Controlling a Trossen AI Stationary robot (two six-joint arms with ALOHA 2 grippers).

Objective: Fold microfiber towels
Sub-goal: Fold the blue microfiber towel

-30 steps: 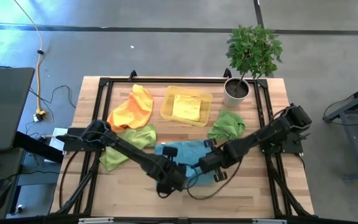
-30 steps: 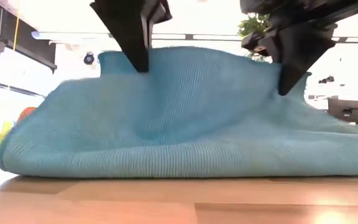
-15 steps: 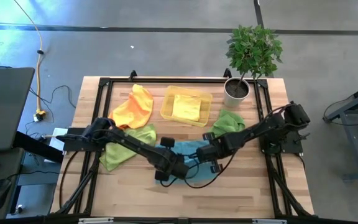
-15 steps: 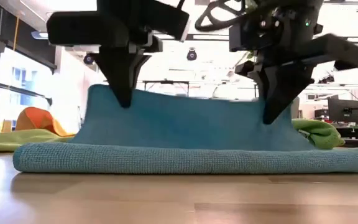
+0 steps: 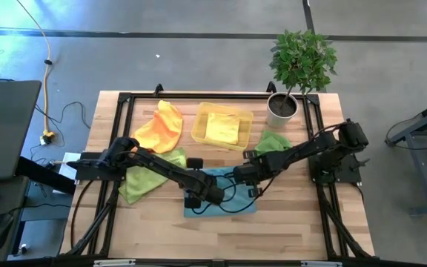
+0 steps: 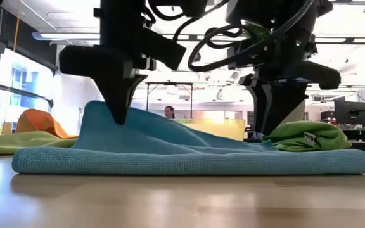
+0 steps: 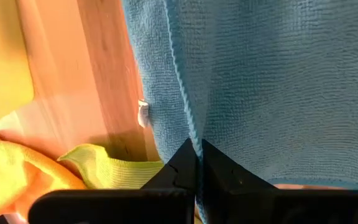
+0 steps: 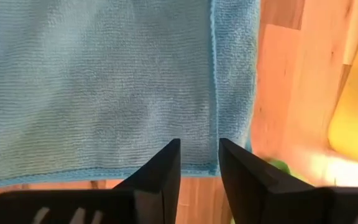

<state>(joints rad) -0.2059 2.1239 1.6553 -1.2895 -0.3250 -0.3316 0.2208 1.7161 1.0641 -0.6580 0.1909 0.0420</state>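
Five towels on the table from where I sit. Going L to R in the high view: orange towel [image 5: 158, 127] bunched at the far-left part of the table, a green towel [image 5: 145, 175] crumpled just below it, under the L arm. Yellow tray [image 5: 201, 132] sits far-centre w/ the yellow towel [image 5: 222, 128] folded inside it. Teal towel [image 5: 221, 194] lies at centre-front, doubled over on itself, folded edge toward the low cam. Second green towel [image 5: 273, 142] is bunched right of centre, near the plant pot [image 5: 281, 108] at the far-right corner.

L gripper [image 5: 196, 197] is down at the teal towel's left part, fingers pinched together on the upper layer's edge; left wrist view shows the two tips [image 7: 194, 163] touching w/ the hem running into them. In the low view that corner is lifted into a peak under the L gripper [image 6: 118, 109], rest of the layer sloping down to the right.

R gripper [image 5: 247, 173] is at the towel's far-right edge. Right wrist view shows its fingers [image 8: 160, 171] apart by a narrow gap, hem lying across the gap, cloth flat below — I see no hold. Low view: R gripper [image 6: 272, 125] tips reach down behind the flattened cloth, green towel just beside.

A person's head shows far back in the room.
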